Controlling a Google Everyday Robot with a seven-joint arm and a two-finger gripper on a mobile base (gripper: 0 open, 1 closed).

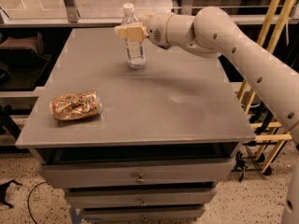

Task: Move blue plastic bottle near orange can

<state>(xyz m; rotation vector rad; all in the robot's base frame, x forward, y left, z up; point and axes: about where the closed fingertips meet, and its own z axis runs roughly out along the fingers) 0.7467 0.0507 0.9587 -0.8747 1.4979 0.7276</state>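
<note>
Standing upright at far-centre of table (187,101): blue plastic bottle (134,52); hovering level with its shoulder, likely lining up side grasp: gripper (131,31); clenched or released, cannot tell; lying well apart near front-left edge: orange can (75,105).

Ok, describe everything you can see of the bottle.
The bottle is clear plastic with a white screw cap and a pale blue-white label round its body. It stands upright near the far edge of the grey table. The gripper is at its shoulder, just under the cap, crossing in front of it; whether it touches the bottle I cannot tell. The can lies well apart, toward the near left corner.
</note>
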